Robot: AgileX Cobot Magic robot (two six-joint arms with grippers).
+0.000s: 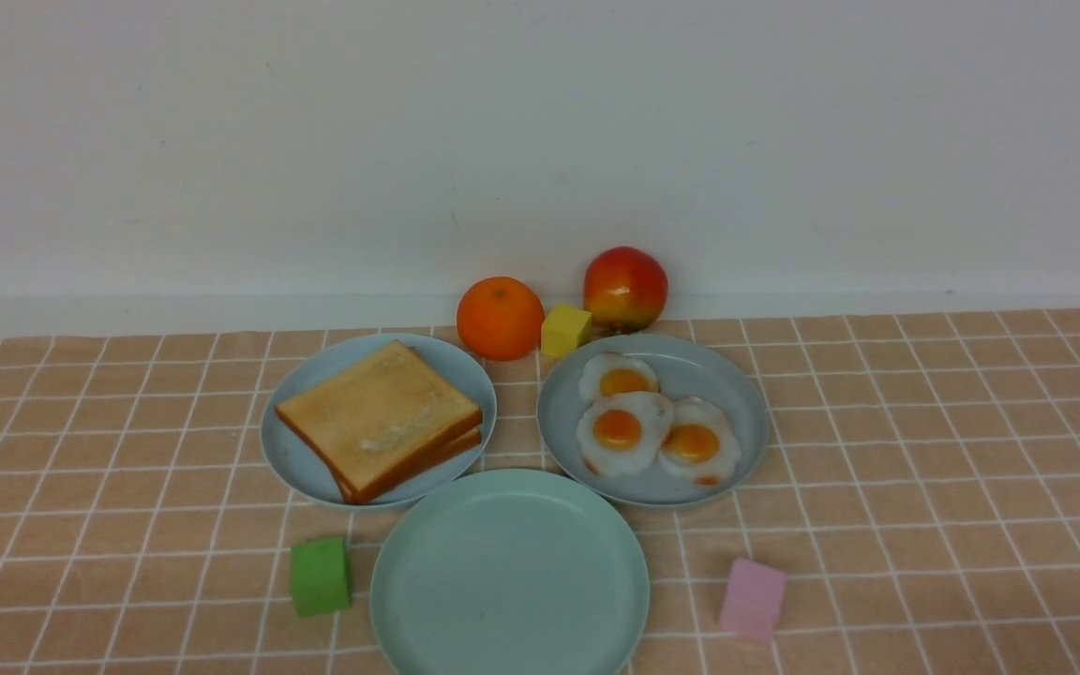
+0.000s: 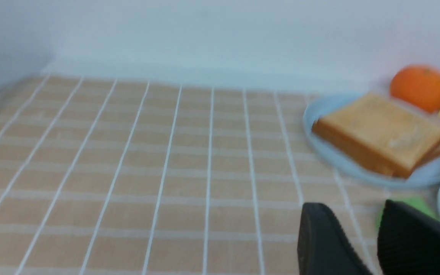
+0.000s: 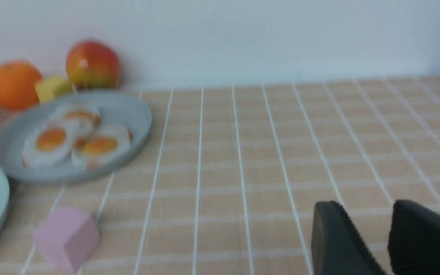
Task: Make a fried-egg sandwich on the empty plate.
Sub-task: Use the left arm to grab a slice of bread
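1. Left fingers (image 2: 323,240): I see them only from the left wrist camera. The two black fingers stand apart with nothing between them, above bare tabletop (image 1: 952,487) to the left of the plates.
2. Green cube (image 1: 320,575): it sits on the tabletop just beside the left rim of the mint-green plate.
3. Light sky-blue plate (image 1: 287,450): it carries two toast slices (image 1: 379,417), stacked flat and slightly offset.
4. Orange (image 1: 500,318): it rests near the wall, behind the gap between the two rear plates.
5. Mint-green plate (image 1: 510,581): bare, at the near centre, in front of and between the other two plates. I cannot tell whether the rims touch.
6. Yellow cube (image 1: 565,330): it lies between the orange and a red-yellow fruit (image 1: 625,288).
7. Grey-blue plate (image 1: 737,412): it holds three fried eggs (image 1: 617,429), overlapping one another.
8. Pink cube (image 1: 752,598): it lies near the right side of the mint-green plate, apart from it.
9. Right fingers (image 3: 334,244): I see them only from the right wrist camera. They are parted and hold nothing, above bare tabletop to the right of the egg plate.
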